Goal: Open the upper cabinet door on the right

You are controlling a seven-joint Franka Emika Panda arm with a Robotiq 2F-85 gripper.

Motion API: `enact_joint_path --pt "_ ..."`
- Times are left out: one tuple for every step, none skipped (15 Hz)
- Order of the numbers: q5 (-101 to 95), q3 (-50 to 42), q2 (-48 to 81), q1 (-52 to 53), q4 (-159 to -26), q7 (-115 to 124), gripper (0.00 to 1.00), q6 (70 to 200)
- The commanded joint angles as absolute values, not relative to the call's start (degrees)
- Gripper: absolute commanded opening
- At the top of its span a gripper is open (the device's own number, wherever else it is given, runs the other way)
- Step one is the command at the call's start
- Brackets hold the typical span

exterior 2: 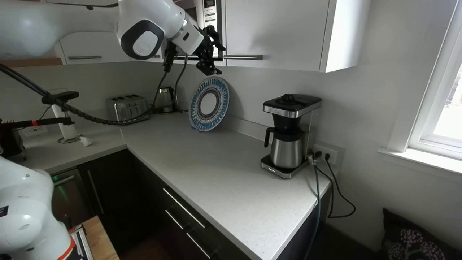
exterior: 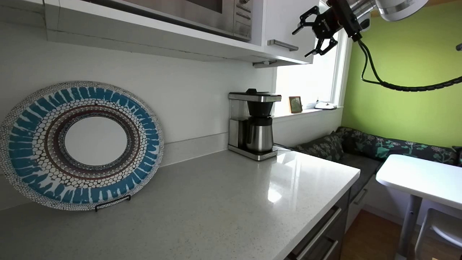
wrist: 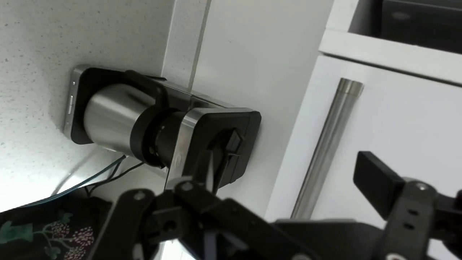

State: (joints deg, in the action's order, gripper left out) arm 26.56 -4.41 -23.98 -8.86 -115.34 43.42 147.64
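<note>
The white upper cabinet door [exterior: 287, 23] is shut; it also shows in an exterior view [exterior 2: 274, 32] and in the wrist view [wrist: 404, 119]. Its bar handle [exterior: 283, 45] is brushed metal and runs along the door's lower edge; it also shows in an exterior view [exterior 2: 249, 57] and in the wrist view [wrist: 326, 148]. My gripper [exterior: 300, 44] is open and empty in front of the door; it also shows in an exterior view [exterior 2: 221, 60]. In the wrist view the handle appears between the spread fingers [wrist: 286, 168], with no contact visible. The palm hides the handle's lower end there.
A coffee maker [exterior: 258, 126] stands on the counter [exterior: 216, 202] below the door. A microwave [exterior: 202, 11] sits in the shelf beside the door. A round decorated mirror [exterior 2: 209, 104] leans on the wall. Cables [exterior 2: 112, 121] hang from the arm. A window [exterior 2: 444, 119] lies beyond.
</note>
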Motion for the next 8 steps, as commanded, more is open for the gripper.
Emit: enact_joint_path --pt "24.25 -1.78 -21.12 -10.27 -113.81 49.84 1.00 151.92" --pt "24.11 -1.59 -20.62 -10.07 -113.57 50.96 1.00 152.61" --pt "23.75 -1.39 -19.98 -9.92 -113.27 51.88 1.00 153.41" --pt "23.54 -1.28 -19.57 -9.71 -112.95 52.76 1.00 153.74" --pt "23.42 -1.26 -18.99 -9.45 -112.46 53.16 1.00 154.32" --pt "23.49 -1.34 -18.52 -9.13 -111.97 53.40 1.00 154.67" --pt "23.78 -1.54 -18.17 -8.71 -111.55 53.26 1.00 154.95" --pt "23.99 -1.64 -17.77 -8.49 -111.03 53.31 1.00 155.02"
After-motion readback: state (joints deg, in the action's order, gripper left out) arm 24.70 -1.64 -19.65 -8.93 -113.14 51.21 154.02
